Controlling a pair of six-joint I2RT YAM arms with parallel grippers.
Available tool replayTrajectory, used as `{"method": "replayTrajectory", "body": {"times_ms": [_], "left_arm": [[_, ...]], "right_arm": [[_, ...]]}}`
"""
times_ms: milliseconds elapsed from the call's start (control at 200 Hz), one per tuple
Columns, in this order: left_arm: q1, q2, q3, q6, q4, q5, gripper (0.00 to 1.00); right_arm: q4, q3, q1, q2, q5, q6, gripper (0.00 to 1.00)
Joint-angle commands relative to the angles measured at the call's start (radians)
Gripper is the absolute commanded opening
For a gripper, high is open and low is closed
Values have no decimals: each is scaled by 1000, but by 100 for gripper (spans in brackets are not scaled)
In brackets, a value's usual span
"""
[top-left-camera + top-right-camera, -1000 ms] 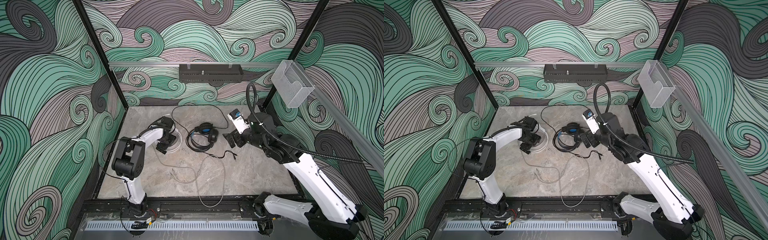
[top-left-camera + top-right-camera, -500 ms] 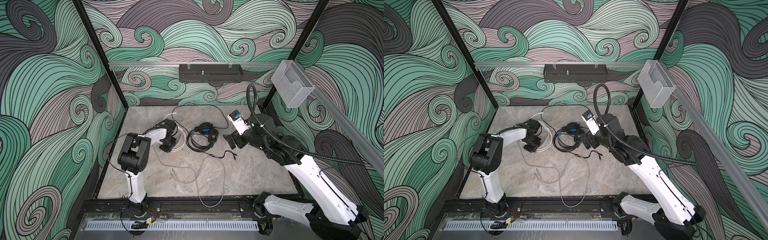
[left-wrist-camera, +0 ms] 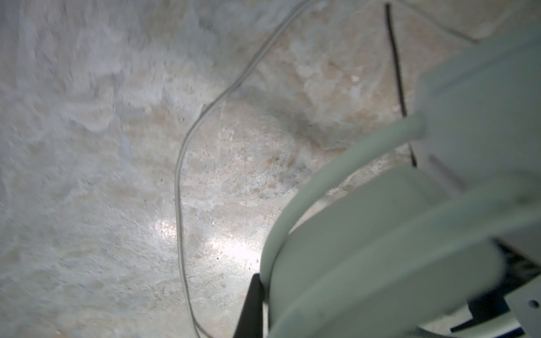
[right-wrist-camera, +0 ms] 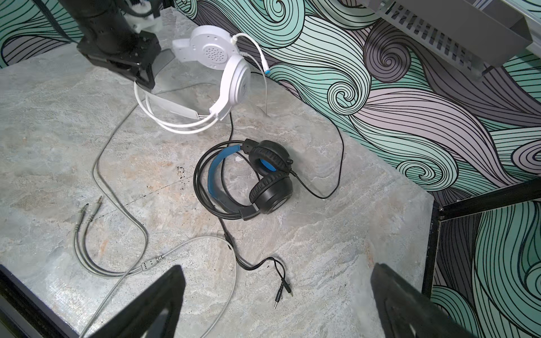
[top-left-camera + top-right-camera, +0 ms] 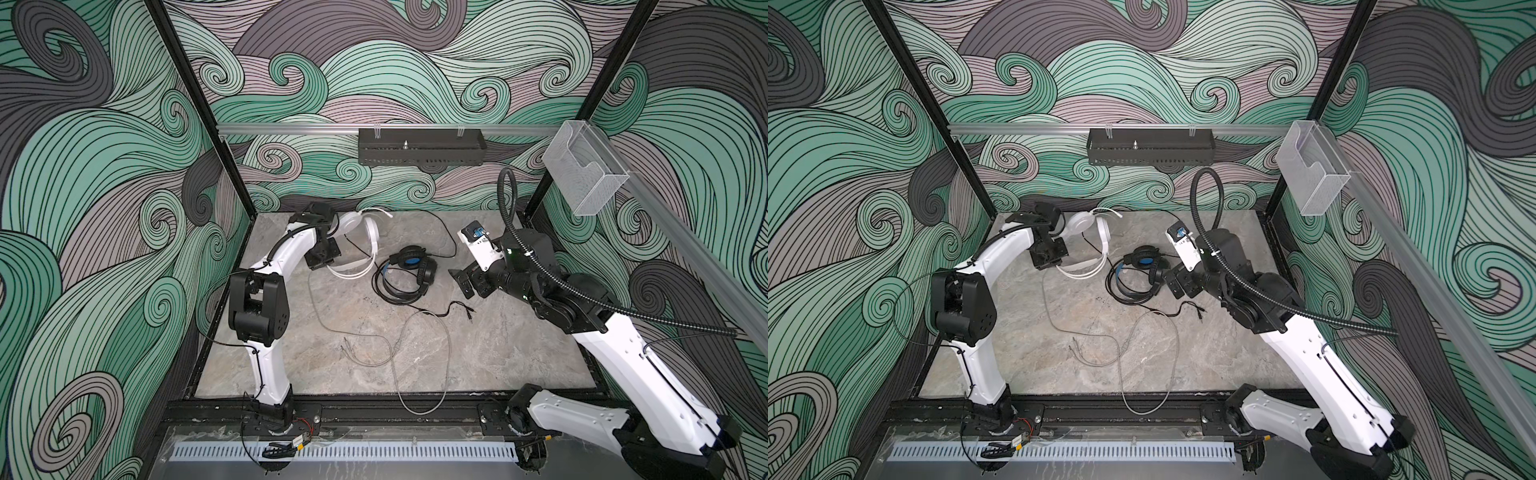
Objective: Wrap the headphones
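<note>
The white headphones point(image 5: 371, 237) point(image 5: 1101, 237) point(image 4: 232, 77) are tipped up at the back left, earcups raised. My left gripper point(image 5: 328, 266) point(image 5: 1055, 262) point(image 4: 144, 83) is shut on their headband; the left wrist view shows the band point(image 3: 380, 234) pressed against one dark finger point(image 3: 251, 307). Their pale cable point(image 5: 395, 357) point(image 4: 123, 210) trails loose toward the front edge. The black headphones point(image 5: 409, 270) point(image 5: 1142, 266) point(image 4: 265, 175) with blue cups lie flat in the middle, their black cable's plugs point(image 4: 282, 289) lying loose. My right gripper point(image 5: 463, 282) point(image 5: 1177, 282) point(image 4: 276, 270) hangs open and empty beside them.
A black tray point(image 5: 419, 145) hangs on the back rail, and a silver-white wire-mesh basket point(image 5: 582, 174) is fixed to the right rail. The patterned back wall stands just behind the white headset. A loop of the pale cable point(image 5: 419, 409) overhangs the black front frame.
My left gripper closed on the white headband and swung toward the back, tipping the headset up off the table. The right arm has barely moved.
</note>
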Motion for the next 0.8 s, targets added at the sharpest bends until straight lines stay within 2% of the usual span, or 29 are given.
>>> {"method": "replayTrajectory", "body": {"times_ms": [0,215,265,415,560,730,796], "left_arm": [[-9,23,43,336,-211,-23,0],[-13,-30,-89,600,-211,158,0],[-5,-40,-96,619,-200,166,0],[0,-21,-100,634,-197,71,2],[-2,-41,-209,638,-91,-84,8],[-10,-17,-248,629,-2,-104,12],[-16,3,-234,618,10,-129,21]], "right_arm": [[-24,5,7,5,-3,17,100],[-61,38,7,33,-28,37,100],[-64,39,12,44,-33,39,99],[-85,60,46,72,-2,36,100],[-83,70,54,78,34,25,100],[-83,75,57,78,12,35,99],[-85,73,57,70,16,30,99]]}}
